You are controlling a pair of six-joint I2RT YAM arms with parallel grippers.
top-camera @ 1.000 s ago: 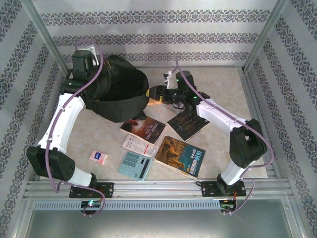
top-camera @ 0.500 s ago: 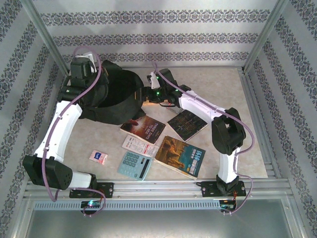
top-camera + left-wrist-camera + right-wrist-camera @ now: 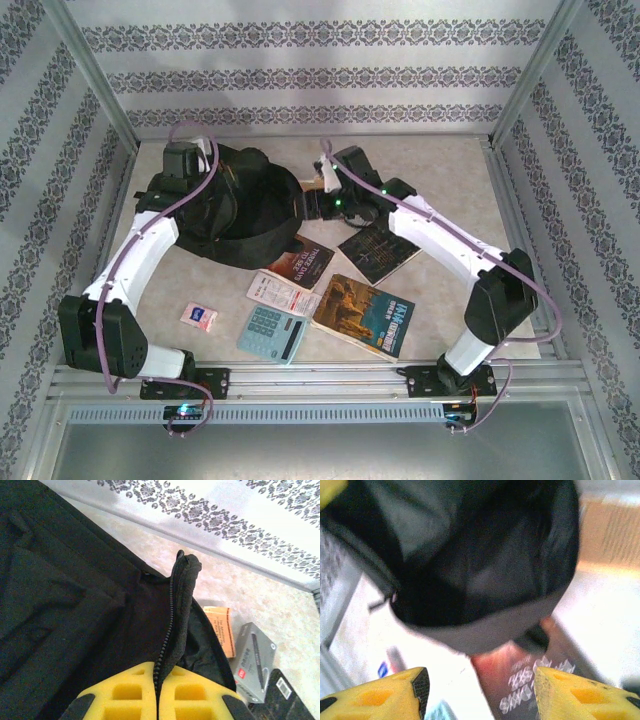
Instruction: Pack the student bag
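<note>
Two: left tool (image 3: 157, 682) pinches bag (image 3: 65, 605), right tool (image 3: 479, 690) gapes.

The student bag (image 3: 485, 555) beyond the right jaws is a dark blur, and the white lettering on the red book (image 3: 520, 680) between them is unreadable. Right of the left jaws, the bag's edge hides part of an orange book (image 3: 222, 630), and a black book (image 3: 286, 695) is cut off at the corner.

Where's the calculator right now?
In the top view, the calculator lies at the near edge of the table, left of centre, between a small card and the large paperback.
</note>
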